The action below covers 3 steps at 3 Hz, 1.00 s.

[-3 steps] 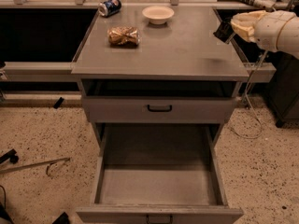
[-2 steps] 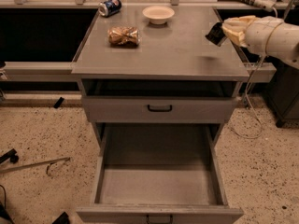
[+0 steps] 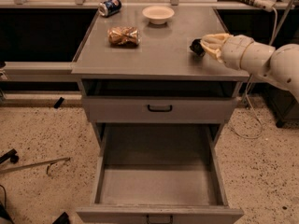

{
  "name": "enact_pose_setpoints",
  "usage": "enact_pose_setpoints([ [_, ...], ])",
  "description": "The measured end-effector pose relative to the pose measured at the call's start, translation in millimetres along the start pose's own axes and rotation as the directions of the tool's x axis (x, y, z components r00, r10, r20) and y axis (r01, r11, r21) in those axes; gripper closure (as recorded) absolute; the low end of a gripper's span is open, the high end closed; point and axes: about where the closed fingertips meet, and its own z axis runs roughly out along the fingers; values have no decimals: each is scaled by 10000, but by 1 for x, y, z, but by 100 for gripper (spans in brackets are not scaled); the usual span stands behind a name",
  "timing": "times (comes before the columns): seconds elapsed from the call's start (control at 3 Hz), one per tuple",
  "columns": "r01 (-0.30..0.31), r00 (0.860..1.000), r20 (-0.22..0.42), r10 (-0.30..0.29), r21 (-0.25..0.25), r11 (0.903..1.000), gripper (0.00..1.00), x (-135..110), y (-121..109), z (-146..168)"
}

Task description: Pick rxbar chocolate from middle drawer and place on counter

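Note:
My gripper (image 3: 198, 46) reaches in from the right, over the right side of the counter (image 3: 159, 55), low above its surface. A small black object shows at its tip, the rxbar chocolate (image 3: 196, 47), and the gripper is shut on it. The bar is mostly hidden by the cream-coloured hand. The middle drawer (image 3: 99, 171) is pulled far out below, and its deep grey tray has nothing in it.
On the counter are a crinkled golden-brown packet (image 3: 124, 35), a white bowl (image 3: 158, 14) and a blue can (image 3: 110, 6) lying at the back left. A closed drawer front with black handle (image 3: 160, 108) sits above the open drawer. Cables hang at right.
My gripper has moved left from beyond the counter's right edge to over its right side, carrying the black bar, and has come lower toward the surface.

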Motion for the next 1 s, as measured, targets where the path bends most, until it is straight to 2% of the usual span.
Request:
enact_pose_setpoints([
  [0.33, 229, 9996, 181, -219, -542, 9983, 100, 7, 30, 10],
  [0.67, 249, 9995, 187, -239, -556, 9981, 82, 7, 31, 10],
  [1.0, 249, 9995, 187, -239, -556, 9981, 58, 7, 31, 11],
])
